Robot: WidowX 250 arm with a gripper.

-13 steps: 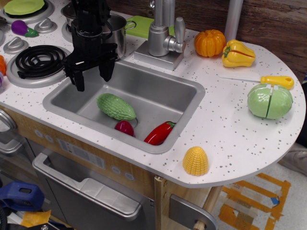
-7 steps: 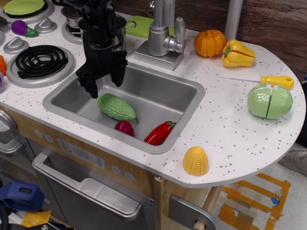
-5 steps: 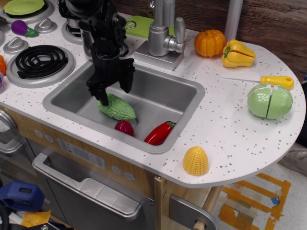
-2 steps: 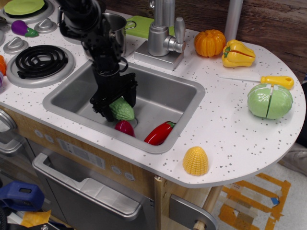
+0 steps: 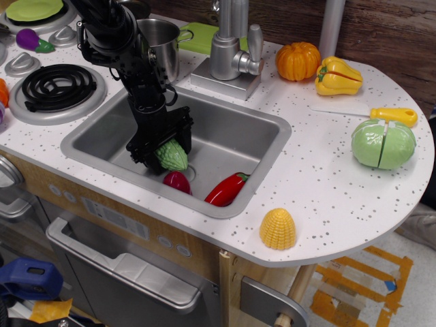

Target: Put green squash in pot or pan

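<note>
The green squash [image 5: 173, 156] lies on the floor of the sink [image 5: 231, 133], bumpy and light green, partly covered by my gripper. My black gripper [image 5: 161, 151] is down in the sink with its fingers on either side of the squash, closed around it. The shiny steel pot [image 5: 162, 46] stands on the counter behind the sink's back-left corner, next to the faucet. The arm reaches down from the upper left, in front of the pot.
A dark red vegetable [image 5: 177, 182] and a red pepper [image 5: 227, 189] lie in the sink just right of the squash. The faucet [image 5: 230, 41] stands behind the sink. A black burner coil [image 5: 56, 87] is at left. Corn [image 5: 278, 229], split cabbage [image 5: 383, 143], pumpkin [image 5: 298, 60] sit at right.
My gripper has come down from above the sink's left edge into the sink and closed around the squash, whose left end is now covered. The squash has shifted slightly.
</note>
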